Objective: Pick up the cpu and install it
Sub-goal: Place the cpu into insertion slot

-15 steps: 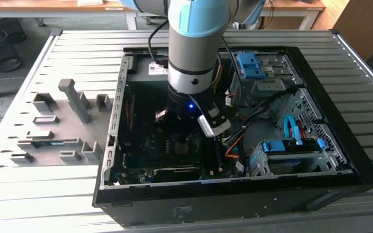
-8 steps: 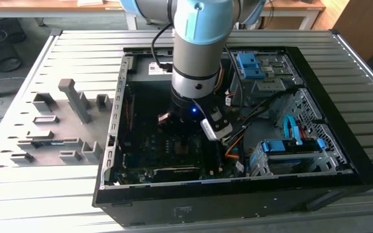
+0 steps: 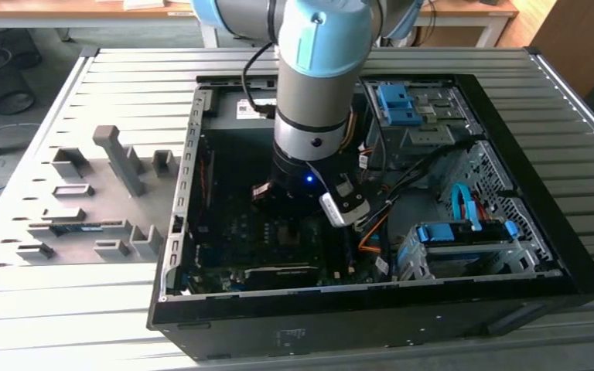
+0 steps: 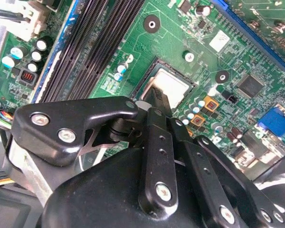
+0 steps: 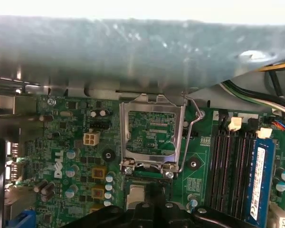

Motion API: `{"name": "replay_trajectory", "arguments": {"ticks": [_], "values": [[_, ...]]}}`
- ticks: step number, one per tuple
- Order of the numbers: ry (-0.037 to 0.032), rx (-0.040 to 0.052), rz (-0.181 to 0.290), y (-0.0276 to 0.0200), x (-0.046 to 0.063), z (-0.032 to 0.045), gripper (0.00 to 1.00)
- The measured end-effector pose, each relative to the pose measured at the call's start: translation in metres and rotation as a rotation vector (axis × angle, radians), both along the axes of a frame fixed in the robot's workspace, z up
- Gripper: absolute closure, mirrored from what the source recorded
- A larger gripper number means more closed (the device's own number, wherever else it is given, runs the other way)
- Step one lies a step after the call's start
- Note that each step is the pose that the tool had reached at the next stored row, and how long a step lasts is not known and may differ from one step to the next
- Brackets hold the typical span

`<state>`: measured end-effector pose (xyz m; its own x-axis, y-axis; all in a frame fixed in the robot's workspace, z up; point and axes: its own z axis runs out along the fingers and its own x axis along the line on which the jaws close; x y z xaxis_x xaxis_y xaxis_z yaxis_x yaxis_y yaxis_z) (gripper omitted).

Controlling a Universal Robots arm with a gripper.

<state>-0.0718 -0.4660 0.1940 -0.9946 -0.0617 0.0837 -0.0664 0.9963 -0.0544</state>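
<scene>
Motherboard (image 4: 168, 40) green, cpu (image 4: 175, 87) top silver-grey, memory slots (image 4: 92, 42) black, memory module (image 5: 259, 180) blue, arm (image 3: 318, 85) light blue over silver, case (image 3: 380, 325) black.

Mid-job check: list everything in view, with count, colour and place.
cpu: one, silver, in the socket
board: one, green, in the case
memory slots: several, black, beside the socket
memory stick: one, blue, in a slot
load plate: one, grey, open beside the cpu
case: one, black, open on the table
caddies: two, blue, in the case
table: one, grey, under the case
tray: one, grey, exterior view's left of the case
arm: one, silver and blue, reaching into the case
tool: one, black, over the cpu
</scene>
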Motion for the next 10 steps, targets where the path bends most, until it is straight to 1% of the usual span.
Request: {"name": "replay_trajectory", "arguments": {"ticks": [4, 8, 10], "values": [[0.0006, 0.0000, 0.000, -0.0008, 0.0001, -0.0013, 0.90], [0.0004, -0.0001, 0.000, -0.0047, 0.0001, -0.0015, 0.90], [0.0005, -0.0002, 0.000, -0.0055, 0.0001, -0.0015, 0.90]]}}
